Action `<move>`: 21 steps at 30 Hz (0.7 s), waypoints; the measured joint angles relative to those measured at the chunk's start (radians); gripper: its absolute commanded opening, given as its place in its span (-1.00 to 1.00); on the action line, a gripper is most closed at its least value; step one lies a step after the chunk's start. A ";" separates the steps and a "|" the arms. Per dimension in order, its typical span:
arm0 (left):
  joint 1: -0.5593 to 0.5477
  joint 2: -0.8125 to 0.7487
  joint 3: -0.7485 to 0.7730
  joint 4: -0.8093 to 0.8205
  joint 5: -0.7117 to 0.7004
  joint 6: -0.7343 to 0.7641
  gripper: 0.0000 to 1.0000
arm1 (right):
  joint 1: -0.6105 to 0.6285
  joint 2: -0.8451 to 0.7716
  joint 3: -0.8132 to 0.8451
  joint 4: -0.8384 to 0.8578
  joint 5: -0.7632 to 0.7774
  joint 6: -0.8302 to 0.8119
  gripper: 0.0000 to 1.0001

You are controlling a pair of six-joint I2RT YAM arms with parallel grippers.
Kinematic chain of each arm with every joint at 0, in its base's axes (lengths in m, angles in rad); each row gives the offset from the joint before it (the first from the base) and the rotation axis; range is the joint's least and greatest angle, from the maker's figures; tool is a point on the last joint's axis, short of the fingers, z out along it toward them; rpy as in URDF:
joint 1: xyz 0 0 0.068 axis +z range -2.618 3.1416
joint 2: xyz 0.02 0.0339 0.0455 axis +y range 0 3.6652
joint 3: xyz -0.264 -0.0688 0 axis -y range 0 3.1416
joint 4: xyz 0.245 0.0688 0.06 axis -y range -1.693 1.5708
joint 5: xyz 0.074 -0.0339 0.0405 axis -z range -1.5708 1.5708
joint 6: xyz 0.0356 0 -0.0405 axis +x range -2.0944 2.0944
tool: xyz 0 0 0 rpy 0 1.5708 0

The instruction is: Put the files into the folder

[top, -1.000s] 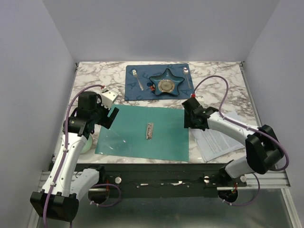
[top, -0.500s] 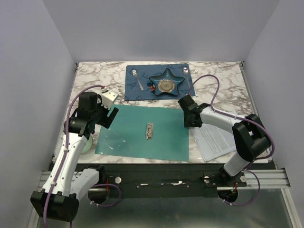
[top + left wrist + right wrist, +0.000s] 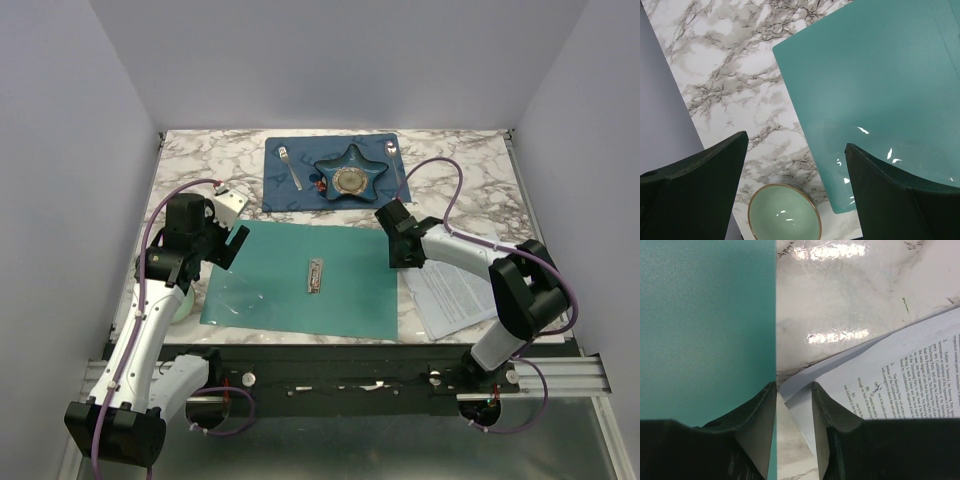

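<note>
One glossy teal folder (image 3: 300,280) lies open flat at the marble tabletop's (image 3: 200,160) near edge, long axis left-right, with a silver clip (image 3: 316,276) on its spine; white printed files (image 3: 455,300) sit skewed off its right edge, partly under the arm; right gripper (image 3: 794,390) jaws are narrow with a gap, straddling a sheet corner; left gripper (image 3: 795,142) jaws are wide above the folder's left far corner, beyond a pale green bowl (image 3: 784,212).

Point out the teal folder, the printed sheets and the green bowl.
Flat teal-green folder (image 3: 270,275): top external view, bare left leaf.
White printed paper sheets (image 3: 910,375): right wrist view, text area.
Pale green bowl (image 3: 784,214): left wrist view, inner bottom.
</note>
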 measured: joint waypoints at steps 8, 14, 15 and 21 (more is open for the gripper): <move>0.000 0.000 0.000 0.001 -0.014 0.003 0.87 | 0.000 0.000 -0.008 0.008 -0.003 0.002 -0.29; 0.000 -0.002 0.000 0.001 -0.025 0.004 0.87 | 0.000 0.000 -0.025 0.015 -0.013 0.017 -0.51; 0.000 -0.002 0.000 0.001 -0.026 0.004 0.88 | 0.000 0.000 -0.028 0.016 -0.014 0.018 -0.55; 0.000 -0.011 0.000 0.001 -0.034 0.004 0.87 | 0.000 0.000 -0.034 0.018 -0.021 0.024 -0.99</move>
